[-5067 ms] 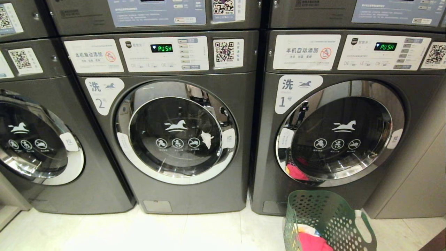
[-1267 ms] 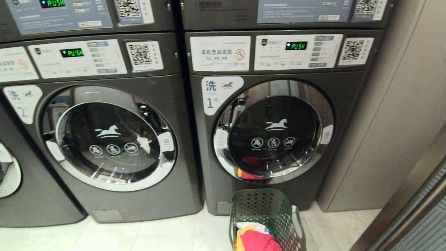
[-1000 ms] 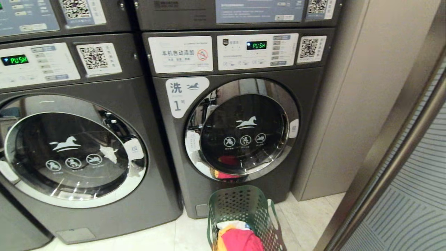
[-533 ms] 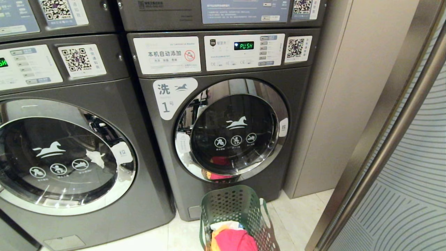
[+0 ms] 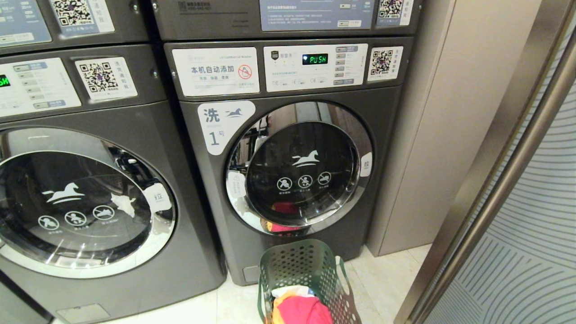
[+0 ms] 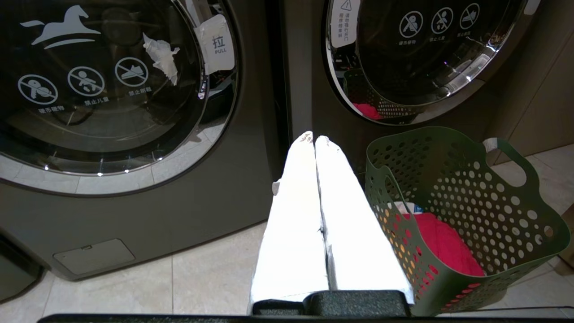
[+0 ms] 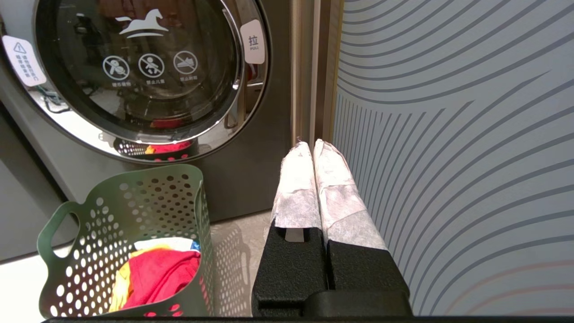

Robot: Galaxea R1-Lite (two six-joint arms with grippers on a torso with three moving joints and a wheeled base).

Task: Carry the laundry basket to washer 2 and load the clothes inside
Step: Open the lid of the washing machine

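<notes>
Head view cuts off the laundry basket [image 5: 306, 270] — both grippers' jaws pressed together, empty — number label unseen.

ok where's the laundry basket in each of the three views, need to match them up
Head view: the laundry basket at the bottom edge, middle, on the floor before washer 1.
Left wrist view: the basket beside the shut left gripper.
Right wrist view: the basket beside the shut right gripper.
Shared landmark: washer 1's chrome-ringed door, mirroring the basket.

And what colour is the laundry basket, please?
The laundry basket is dark green, with round holes all over its sides. It shows best in the left wrist view.
</notes>
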